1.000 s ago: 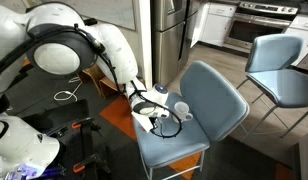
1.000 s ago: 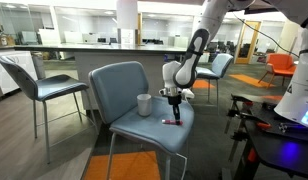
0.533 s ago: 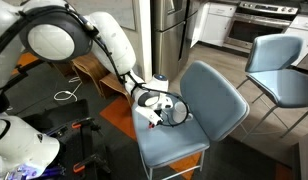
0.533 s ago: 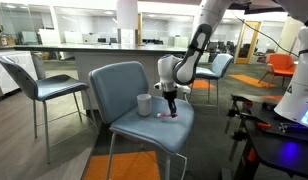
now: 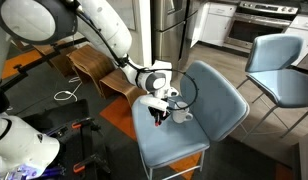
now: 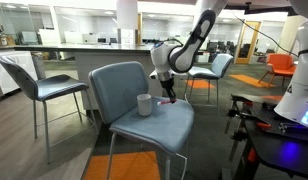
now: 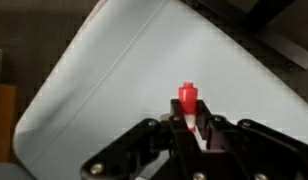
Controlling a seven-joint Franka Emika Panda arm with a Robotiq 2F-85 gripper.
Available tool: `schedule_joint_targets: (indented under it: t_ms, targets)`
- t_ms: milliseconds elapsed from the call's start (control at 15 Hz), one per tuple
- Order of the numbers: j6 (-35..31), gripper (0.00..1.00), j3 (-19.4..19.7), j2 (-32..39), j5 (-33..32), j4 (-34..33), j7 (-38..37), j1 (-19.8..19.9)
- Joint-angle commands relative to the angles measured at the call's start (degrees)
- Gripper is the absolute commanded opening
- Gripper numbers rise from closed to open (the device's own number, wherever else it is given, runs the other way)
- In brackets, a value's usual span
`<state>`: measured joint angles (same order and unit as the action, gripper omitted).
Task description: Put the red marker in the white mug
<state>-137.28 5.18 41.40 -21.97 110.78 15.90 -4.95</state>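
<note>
Clamping red marker, tip poking out below, hand hangs seemingly just beside white mug.

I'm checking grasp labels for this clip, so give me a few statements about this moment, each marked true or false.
1. The fingers are closed on the red marker. True.
2. The red marker lies flat on the blue chair seat. False: it is held clear of the seat in the gripper.
3. The white mug stands upright on the blue chair seat. True.
4. The red marker is already inside the white mug. False: it is in the gripper, off to one side of the mug.
</note>
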Motion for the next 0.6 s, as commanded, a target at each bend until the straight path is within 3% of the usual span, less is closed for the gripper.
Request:
schedule_joint_targets:
  t_ms: [0, 533]
  targets:
    - [5.20, 0.05, 0.84, -1.42, -5.00, -2.16, -2.78, -1.71]
    - [11.98, 0.05, 0.34, -1.07, -11.46, -8.32, -2.71, -2.53]
